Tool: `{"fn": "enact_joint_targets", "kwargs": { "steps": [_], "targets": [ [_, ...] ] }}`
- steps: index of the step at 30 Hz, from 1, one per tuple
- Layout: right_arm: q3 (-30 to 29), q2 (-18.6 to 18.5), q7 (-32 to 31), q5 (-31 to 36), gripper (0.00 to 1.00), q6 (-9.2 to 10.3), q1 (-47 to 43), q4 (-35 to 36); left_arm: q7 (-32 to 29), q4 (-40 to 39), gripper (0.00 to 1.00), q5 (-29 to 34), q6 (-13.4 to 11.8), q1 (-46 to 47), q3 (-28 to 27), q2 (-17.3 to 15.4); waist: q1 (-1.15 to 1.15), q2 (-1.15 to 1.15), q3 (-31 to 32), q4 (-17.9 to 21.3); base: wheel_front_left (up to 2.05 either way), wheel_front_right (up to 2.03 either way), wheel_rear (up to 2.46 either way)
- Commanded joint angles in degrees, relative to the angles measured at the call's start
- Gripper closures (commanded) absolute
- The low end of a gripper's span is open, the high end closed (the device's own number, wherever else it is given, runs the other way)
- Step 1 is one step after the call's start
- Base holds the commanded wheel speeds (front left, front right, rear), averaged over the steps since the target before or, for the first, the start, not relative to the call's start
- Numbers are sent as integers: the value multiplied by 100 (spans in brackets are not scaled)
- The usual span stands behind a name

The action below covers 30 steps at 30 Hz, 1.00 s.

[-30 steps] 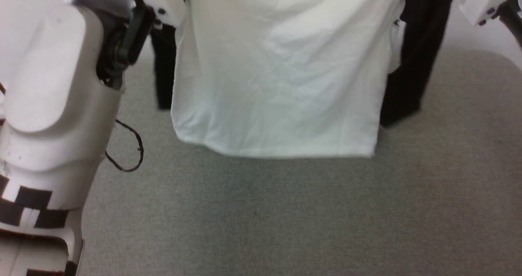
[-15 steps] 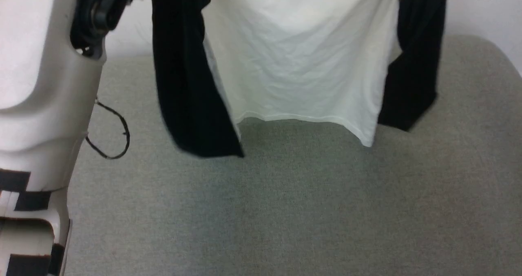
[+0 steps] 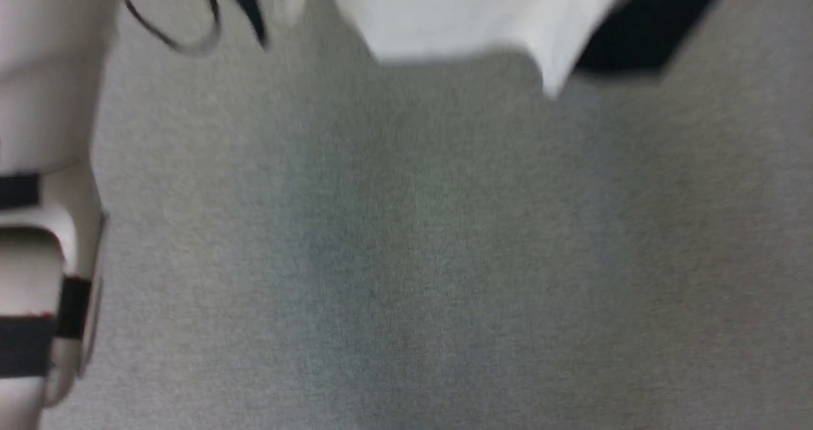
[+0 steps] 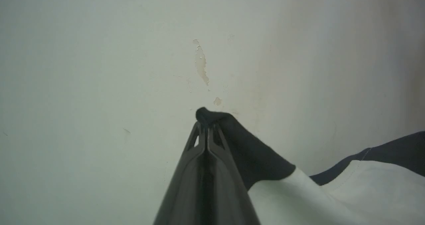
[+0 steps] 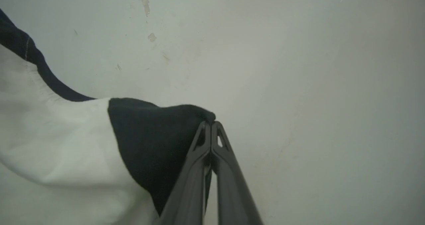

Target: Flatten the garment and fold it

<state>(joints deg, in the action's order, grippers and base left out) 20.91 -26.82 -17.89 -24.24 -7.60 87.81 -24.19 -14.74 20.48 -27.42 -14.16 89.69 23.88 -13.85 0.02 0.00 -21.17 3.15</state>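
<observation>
Fabric is pinched at both ends: our left gripper [image 4: 207,128] has its two fingers pressed together on a black shoulder fold of the garment [image 4: 252,155], and our right gripper [image 5: 211,128] is clamped the same way on the opposite black shoulder [image 5: 149,142]. From the left fingers the shirt runs off to the right and down. From the right fingers it runs off to the left and down, so the shoulder line spans between our two sets of fingertips and the white body hangs below them.

In the head view the hem [image 3: 457,23] dangles over the grey surface [image 3: 406,258]; through the blur we cannot tell whether it touches. Neither arm is nearer — each holds one end. We judge the coming move turns on this: the long axis drops away from the fingers, so lowering both grips evenly should lay the hem first and the body flat.
</observation>
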Motion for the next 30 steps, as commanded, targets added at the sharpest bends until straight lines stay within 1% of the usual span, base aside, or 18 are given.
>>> {"fn": "enact_joint_targets", "kwargs": {
  "steps": [1, 6, 9, 13, 18, 21, 24, 28, 30],
  "targets": [
    [62, 49, 156, 165, 100, 11, 304, -117, 257, 145, 100, 122, -61, 340, -61, 42, -2, 0, -1099, -63, 0, 0, 0],
    [189, 100, 556, 540, 100, 11, 951, -489, 1028, 649, 100, 303, -61, 1086, -157, 156, -2, 0, -1376, -72, 0, 0, 0],
    [356, -29, 793, 719, 100, 11, 1188, -651, 1454, 847, 100, 404, 7, 1258, -116, 189, -2, 0, -1533, -150, 0, 0, 0],
    [540, -231, 1066, 765, 100, 11, 1244, -939, 1951, 1103, 100, 364, 172, 1166, -91, 268, -2, 0, -1730, -270, 0, 0, 0],
    [884, -401, 1379, 564, 100, 11, 1078, -1153, 2355, 1321, 100, 277, 380, 859, -53, 275, -2, 0, -1899, -311, 0, 0, 0],
    [1200, -514, 1624, 346, 100, 11, 905, -1085, 2489, 1290, 100, 233, 527, 597, -14, 188, -2, 0, -1856, -299, 0, 0, 0],
    [1539, -669, 1837, 40, 100, 11, 665, -829, 2486, 1092, 100, 185, 696, 247, 75, 82, -2, 0, -1729, -265, 0, 0, 0],
    [1904, -997, 2025, -447, 100, 11, 217, -278, 2383, 527, 100, 48, 803, -419, 140, -75, -2, 0, -1452, -236, 0, 0, 0],
    [1973, -1183, 2053, -689, 100, 11, -94, 63, 2270, 112, 100, 12, 798, -853, 207, -187, -2, 0, -1291, -222, 0, 0, 0]
  ]
}}
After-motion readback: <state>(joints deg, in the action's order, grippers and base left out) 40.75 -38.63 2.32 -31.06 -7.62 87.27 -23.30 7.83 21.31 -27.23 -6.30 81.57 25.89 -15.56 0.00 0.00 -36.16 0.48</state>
